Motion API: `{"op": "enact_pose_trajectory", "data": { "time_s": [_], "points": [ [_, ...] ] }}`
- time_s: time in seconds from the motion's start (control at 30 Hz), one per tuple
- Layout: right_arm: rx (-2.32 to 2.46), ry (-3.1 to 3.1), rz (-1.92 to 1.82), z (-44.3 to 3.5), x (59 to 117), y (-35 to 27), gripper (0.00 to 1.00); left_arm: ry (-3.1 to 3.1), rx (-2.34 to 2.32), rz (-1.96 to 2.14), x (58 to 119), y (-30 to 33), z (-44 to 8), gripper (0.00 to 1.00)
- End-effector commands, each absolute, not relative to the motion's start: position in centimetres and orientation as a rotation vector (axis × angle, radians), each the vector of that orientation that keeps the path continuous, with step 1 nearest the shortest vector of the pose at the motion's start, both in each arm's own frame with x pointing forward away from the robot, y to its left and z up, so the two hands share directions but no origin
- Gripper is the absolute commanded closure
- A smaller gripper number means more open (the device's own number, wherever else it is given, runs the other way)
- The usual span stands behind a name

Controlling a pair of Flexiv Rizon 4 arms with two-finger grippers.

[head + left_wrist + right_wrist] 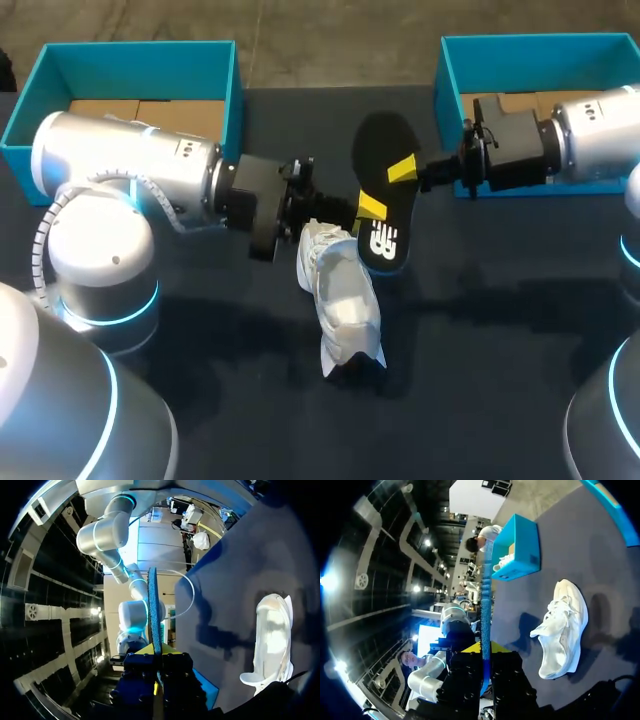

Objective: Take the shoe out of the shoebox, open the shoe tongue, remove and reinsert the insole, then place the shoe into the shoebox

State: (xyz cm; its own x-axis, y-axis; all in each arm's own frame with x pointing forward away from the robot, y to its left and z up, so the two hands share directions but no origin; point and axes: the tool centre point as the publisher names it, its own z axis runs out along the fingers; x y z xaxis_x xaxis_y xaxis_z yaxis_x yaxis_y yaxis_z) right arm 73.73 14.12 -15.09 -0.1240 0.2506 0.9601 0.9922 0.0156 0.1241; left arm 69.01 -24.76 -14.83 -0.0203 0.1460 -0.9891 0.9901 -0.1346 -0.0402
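**Two grippers on one insole, the shoe waiting below**

Both arms meet over the middle of the table [480, 380]. The black insole [384, 150] hangs in the air between them. The left gripper [372, 207] is clamped on the insole's lower half, near the printed heel end. The right gripper [403, 170] is clamped a little higher on its other edge. In each wrist view the insole shows edge-on, pressed between that gripper's yellow tips.

The white shoe [340, 300] lies on the table just under the insole's heel end, outside both boxes. I judge that the insole is already removed and that putting it back is the step in hand.

To do this step well, one gripper should probably let go, so that the other alone can turn the insole. The toe end should then go first into the shoe's opening, at a flat angle, and slide forward before the heel is pressed down. The free gripper could hold the shoe steady, because it looks light and may slide on the dark cloth. I cannot tell whether the tongue is open wide enough; if it is not, the insole may fold.

The left shoebox [130, 95] and the right shoebox [540, 60] stand at the far corners, well apart from the shoe. Nothing else lies between them. The two arms are close together here, so each is the main obstacle for the other.
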Motion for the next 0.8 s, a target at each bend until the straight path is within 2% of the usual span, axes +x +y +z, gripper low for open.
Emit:
{"op": "enact_pose_trajectory", "data": {
  "time_s": [0.03, 0.37, 0.8],
  "points": [
    [-1.331, -1.487, -1.177, -15.6, 73.7, 14.3, 1.0, 1.293, 1.387, -1.257, 68.9, -25.0, -14.9, 0.0],
    [-1.363, -1.481, -1.162, -17.4, 74.1, 13.5, 1.0, 1.503, 1.499, -1.234, 69.4, -22.8, -14.5, 0.0],
    [-1.363, -1.504, -1.138, -18.6, 74.4, 13.4, 1.0, 1.832, 1.875, -0.976, 71.0, -19.8, -14.4, 0.0]
  ]
}}
